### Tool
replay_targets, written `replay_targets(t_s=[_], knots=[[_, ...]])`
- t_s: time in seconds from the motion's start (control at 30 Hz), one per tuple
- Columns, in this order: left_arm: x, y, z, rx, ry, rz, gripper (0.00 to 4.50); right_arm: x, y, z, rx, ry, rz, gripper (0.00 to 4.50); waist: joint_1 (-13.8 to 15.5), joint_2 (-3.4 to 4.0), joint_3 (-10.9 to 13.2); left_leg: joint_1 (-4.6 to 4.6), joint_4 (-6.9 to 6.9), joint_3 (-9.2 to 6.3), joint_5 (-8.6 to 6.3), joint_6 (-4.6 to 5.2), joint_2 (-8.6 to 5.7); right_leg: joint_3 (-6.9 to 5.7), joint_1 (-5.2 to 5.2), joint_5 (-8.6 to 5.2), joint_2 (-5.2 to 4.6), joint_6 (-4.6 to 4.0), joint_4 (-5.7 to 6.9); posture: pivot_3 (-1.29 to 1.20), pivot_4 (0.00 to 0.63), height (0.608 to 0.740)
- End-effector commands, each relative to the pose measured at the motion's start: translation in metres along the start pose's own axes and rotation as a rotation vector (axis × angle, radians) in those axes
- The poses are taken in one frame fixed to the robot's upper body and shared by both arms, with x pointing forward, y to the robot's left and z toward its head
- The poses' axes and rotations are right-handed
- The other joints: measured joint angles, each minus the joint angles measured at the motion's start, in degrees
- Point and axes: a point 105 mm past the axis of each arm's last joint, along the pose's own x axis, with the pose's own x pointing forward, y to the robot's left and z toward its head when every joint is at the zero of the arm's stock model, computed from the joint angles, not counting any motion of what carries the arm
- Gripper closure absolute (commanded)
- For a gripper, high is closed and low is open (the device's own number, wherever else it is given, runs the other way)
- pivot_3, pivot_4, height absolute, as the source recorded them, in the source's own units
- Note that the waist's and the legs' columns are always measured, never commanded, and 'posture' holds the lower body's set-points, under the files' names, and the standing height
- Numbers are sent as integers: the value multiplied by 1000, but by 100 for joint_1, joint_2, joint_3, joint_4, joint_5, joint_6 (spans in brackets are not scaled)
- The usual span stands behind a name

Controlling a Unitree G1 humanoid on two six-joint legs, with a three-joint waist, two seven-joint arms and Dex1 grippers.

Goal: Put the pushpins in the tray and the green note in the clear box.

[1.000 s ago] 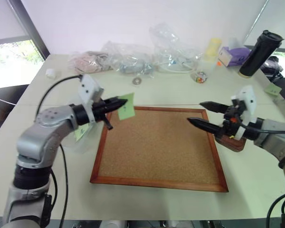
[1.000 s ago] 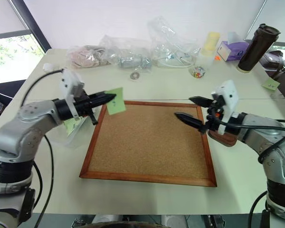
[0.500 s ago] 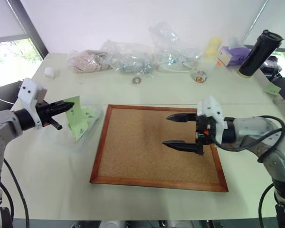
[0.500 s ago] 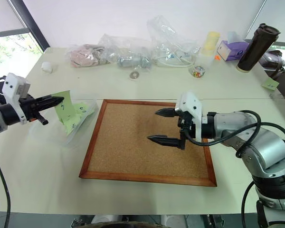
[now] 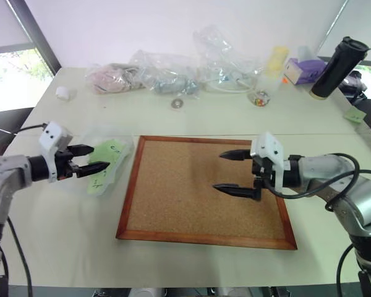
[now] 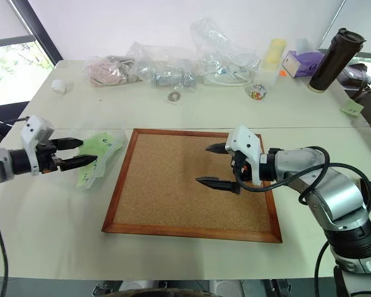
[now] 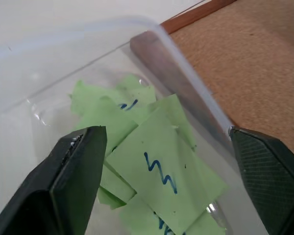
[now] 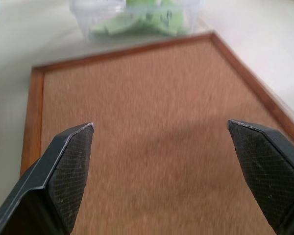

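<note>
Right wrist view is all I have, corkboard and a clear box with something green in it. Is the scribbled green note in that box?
Observer: Yes. The green note with the zigzag scribble lies in the clear box, on top of other green notes.
Operator: Is the left gripper holding it?
Observer: No. The left gripper is open at the box, holding nothing.
Operator: And my own gripper?
Observer: The right gripper is open above the corkboard, empty.
</note>
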Motion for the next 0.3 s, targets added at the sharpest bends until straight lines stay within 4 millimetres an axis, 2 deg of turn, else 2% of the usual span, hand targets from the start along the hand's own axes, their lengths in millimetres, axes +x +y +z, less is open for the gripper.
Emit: replay_targets(t_s=[0.03,0.13,0.3], knots=[[-5,-19,32,98,-67,-82,33,-10,-3,6,-53,1,-28,0,-8,0,0,0,0,0,0,0,0,0,0,0,0,0,0,0,150,740],[3,-46,49,148,-109,-186,33,-20,-7,1,-62,41,-55,0,-13,0,0,0,-1,0,0,0,0,0,-1,0,1,0,1,0,150,740],[14,-74,52,163,-127,-278,33,-36,-12,0,-50,58,-87,0,-12,1,0,-1,0,0,0,1,0,1,0,0,3,0,1,0,150,740]])
